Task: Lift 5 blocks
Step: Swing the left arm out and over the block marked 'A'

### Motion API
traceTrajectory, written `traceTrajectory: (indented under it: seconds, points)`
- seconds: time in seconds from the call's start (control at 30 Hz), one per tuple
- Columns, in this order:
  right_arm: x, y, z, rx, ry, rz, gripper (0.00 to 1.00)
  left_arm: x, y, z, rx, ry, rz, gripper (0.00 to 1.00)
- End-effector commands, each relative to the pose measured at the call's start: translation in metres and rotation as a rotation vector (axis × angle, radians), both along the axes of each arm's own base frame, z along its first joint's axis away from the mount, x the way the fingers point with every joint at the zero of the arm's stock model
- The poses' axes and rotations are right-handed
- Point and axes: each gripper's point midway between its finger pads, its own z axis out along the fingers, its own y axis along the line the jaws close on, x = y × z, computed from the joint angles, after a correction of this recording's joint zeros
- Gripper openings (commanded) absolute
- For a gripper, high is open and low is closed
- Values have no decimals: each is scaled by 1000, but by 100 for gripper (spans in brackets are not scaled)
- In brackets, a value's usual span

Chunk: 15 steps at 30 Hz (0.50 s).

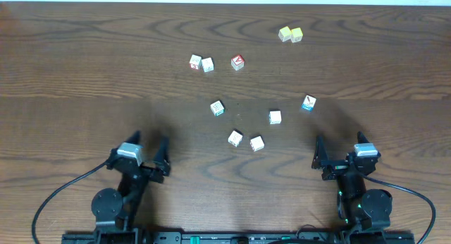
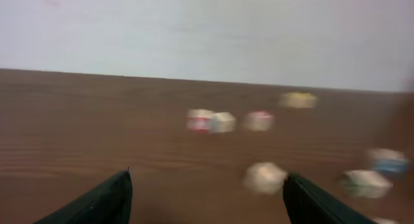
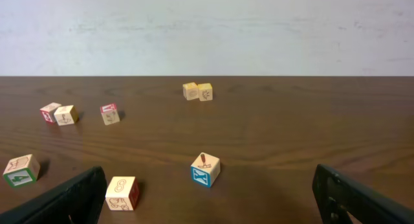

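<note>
Fingers (image 1: 163,151) of our left gripper (image 1: 150,142) stand wide apart in the overhead view, and our right gripper (image 1: 340,147) is spread even wider; neither holds anything. The five blocks (image 1: 275,117) lie loose on the table (image 1: 84,75) ahead of and between the two arms. Among them are a teal-marked block (image 1: 217,108), a blue-faced block (image 1: 308,103) on the right, and two close together (image 1: 235,138) nearest our base. Farther back sit a touching pair of cubes (image 1: 201,63), a red-faced cube (image 1: 237,62) and two yellow cubes (image 1: 290,34).

From the left wrist everything is blurred. We see both dark fingertips (image 2: 110,198) far apart, with a pale block (image 2: 264,177) on the wood ahead.

From the right wrist the jaws gape. The blue-faced block (image 3: 205,170) sits ahead between them, untouched. A second block (image 3: 121,193) lies near the left finger, and a green-edged block (image 3: 19,170) lies farther left.
</note>
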Motion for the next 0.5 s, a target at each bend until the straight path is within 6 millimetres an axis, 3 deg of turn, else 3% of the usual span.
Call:
traceTrajectory:
  seconds: [0.0,0.27,0.47]
  points:
    - [0,-4,-1,-15,-3,-18,99,-33,-52,17,-251,71,-361,75]
    - [0,-4,-1,-15,-3,-18,99,-63,-56,107,-275,-307,-465,75]
    - [0,-4,-1,-15,-3,-18,99,-81,-54,148,-236,-464,-464,75]
